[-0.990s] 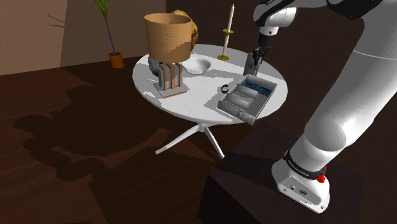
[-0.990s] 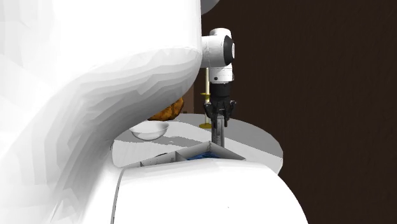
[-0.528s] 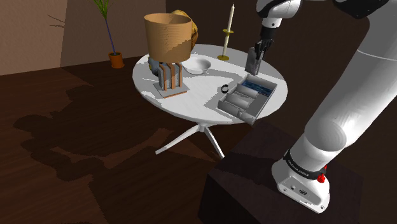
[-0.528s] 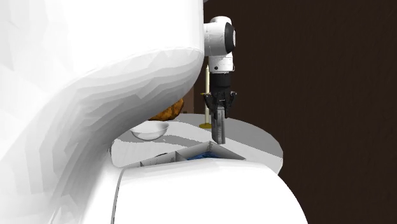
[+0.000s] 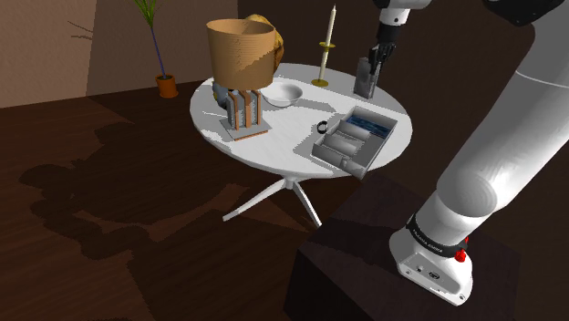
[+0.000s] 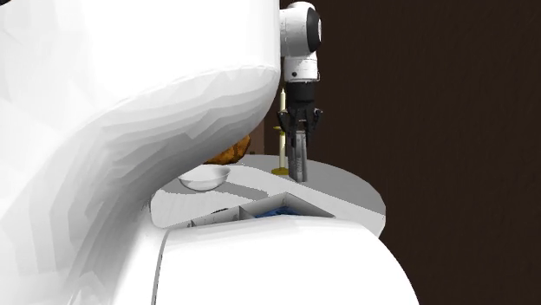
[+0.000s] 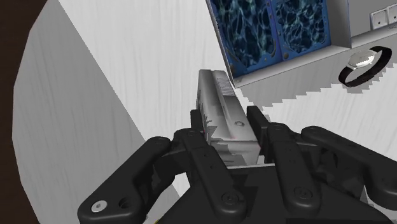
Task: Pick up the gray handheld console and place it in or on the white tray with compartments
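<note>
1. At the shoulder view's left, a potted plant [image 5: 166, 84] stands on the dark wooden floor [image 5: 109, 237] against a brown wall [image 5: 55, 46].
2. A round white table [image 5: 274, 150] on a splayed white foot carries a tan-shaded lamp [image 5: 240, 56], a white bowl [image 5: 284, 95] and a candle [image 5: 330, 41] in a brass holder.
3. Just right of the candle, the black gripper [image 5: 375, 66] pinches the top of the grey console [image 5: 365, 82], which hangs upright over the table's far side.
4. In the wrist view both fingers [image 7: 256, 124] press the console's sides.
5. The white tray [image 5: 339, 157] sits near the table's edge, apart from the console, with blue-patterned compartments.
6. A small black-strapped wristwatch [image 5: 323, 127] lies beside the tray.
7. The dark stand [image 5: 356, 274] fills the lower right.
</note>
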